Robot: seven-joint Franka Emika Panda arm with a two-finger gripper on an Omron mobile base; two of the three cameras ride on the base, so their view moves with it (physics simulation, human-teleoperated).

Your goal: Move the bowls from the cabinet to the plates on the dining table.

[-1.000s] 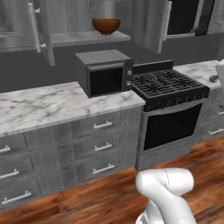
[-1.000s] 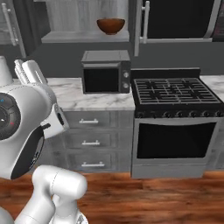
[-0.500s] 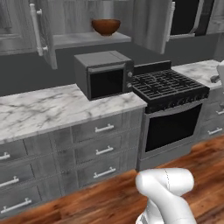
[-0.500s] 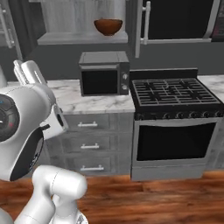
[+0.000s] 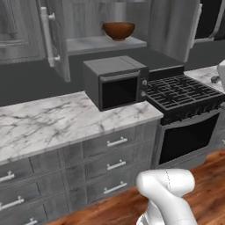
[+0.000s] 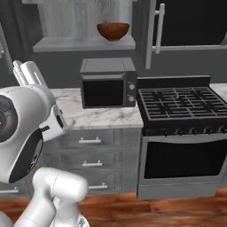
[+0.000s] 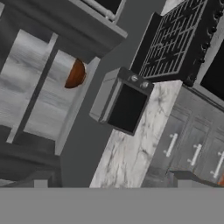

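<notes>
The whole scene has slid a little across both base views since a second ago, so the base has driven; the things themselves lie unchanged. The smooth, round dark brown bowl (image 5: 118, 30) sits on the flat grey shelf of the open wood-grain cabinet (image 5: 55, 41), above the boxy black microwave (image 5: 117, 82) on the veined marble counter (image 5: 52, 123). The gripper (image 7: 111, 186) is spread wide, holding nothing.
</notes>
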